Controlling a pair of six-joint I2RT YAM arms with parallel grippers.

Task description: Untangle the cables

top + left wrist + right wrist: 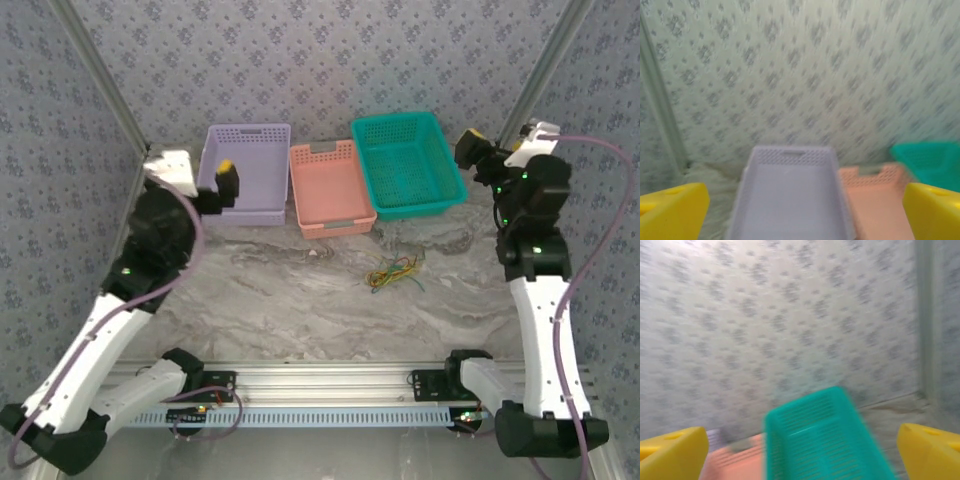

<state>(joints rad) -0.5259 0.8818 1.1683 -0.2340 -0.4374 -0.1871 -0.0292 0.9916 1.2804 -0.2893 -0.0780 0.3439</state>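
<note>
The cables [395, 272] are seen as one small knot of yellow, green and red strands on the surface [280, 295], a little right of its centre, in front of the pink basket [320, 152] and teal basket [395, 118] set along the far edge. Nothing is held. The left gripper [226, 180] is raised over the purple basket [247, 128] toward the far left corner, jaws spread wide. The right gripper [468, 146] is raised by the teal basket's right side, jaws likewise wide.

The step in hand is judged to be the approach. The nearer right gripper is best lowered onto a loose strand at the knot's rim, not its middle, so that one cable is pinched alone. The rest could be pinned by the left gripper while that strand is drawn out slowly, lest the whole bundle be dragged.
</note>
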